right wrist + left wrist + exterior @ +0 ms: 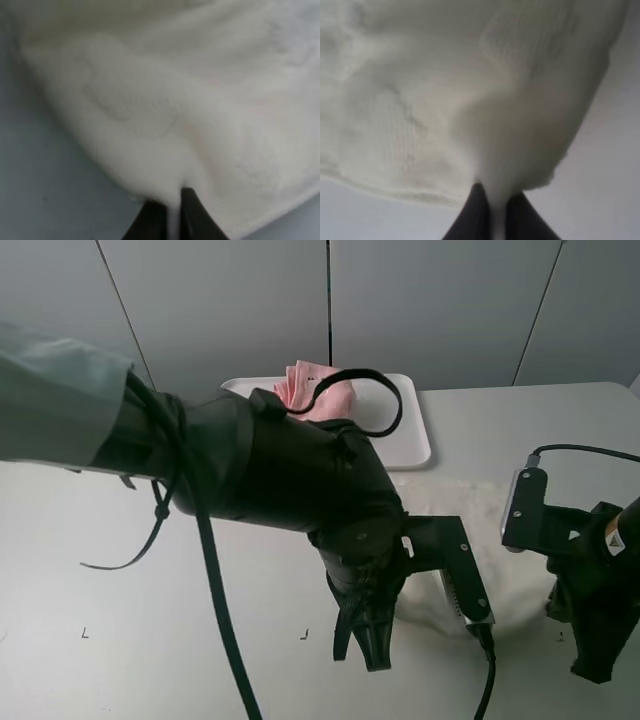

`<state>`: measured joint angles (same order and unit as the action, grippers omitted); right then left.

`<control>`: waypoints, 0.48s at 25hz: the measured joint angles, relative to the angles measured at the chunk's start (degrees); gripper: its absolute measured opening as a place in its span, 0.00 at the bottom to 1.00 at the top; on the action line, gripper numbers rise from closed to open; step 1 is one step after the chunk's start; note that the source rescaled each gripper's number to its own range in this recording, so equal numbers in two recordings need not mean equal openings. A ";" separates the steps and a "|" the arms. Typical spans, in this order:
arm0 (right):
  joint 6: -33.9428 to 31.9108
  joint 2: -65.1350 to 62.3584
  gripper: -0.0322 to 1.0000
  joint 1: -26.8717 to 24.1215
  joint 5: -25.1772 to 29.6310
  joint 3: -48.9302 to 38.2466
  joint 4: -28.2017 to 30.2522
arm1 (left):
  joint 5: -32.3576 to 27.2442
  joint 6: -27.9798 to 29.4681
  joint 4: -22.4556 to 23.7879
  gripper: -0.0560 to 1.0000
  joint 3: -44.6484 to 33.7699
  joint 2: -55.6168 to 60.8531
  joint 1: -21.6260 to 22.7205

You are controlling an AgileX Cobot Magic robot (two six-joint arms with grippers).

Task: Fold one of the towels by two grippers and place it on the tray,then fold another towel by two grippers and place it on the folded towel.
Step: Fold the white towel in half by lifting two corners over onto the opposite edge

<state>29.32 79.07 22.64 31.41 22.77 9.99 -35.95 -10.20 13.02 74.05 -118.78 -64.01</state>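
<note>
Cream towel (470, 100) in both end effectors (497, 192) (172, 200)

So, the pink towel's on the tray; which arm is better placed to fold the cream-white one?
Neither alone: the left gripper and right gripper are each shut on the cream-white towel at its edge, ready to lift together. If one leads, probably left, nearer the tray.

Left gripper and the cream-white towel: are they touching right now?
Touching. The left wrist view shows the left gripper shut on the cream-white towel, with a pinch of the cloth's edge squeezed inside it.
</note>
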 joint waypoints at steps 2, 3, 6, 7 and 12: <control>-4.05 -1.70 0.03 0.00 1.58 2.10 -0.14 | 0.00 1.03 0.48 0.07 0.72 0.57 0.29; -5.66 -2.44 0.03 0.00 1.88 3.35 -0.14 | 0.00 1.78 0.48 0.07 1.27 0.70 0.39; -10.29 -3.19 0.03 0.00 2.95 6.38 -0.14 | -0.37 4.50 0.92 0.07 3.56 0.95 1.20; -11.73 -3.19 0.03 0.00 3.09 7.19 -0.14 | -0.37 5.46 0.95 0.07 4.35 0.95 1.72; -18.59 -3.19 0.03 0.00 3.10 8.76 0.45 | -0.53 9.12 0.50 0.07 6.98 0.95 5.48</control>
<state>10.73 75.88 22.64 34.51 31.53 10.44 -36.48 -1.08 13.52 81.02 -117.83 -58.52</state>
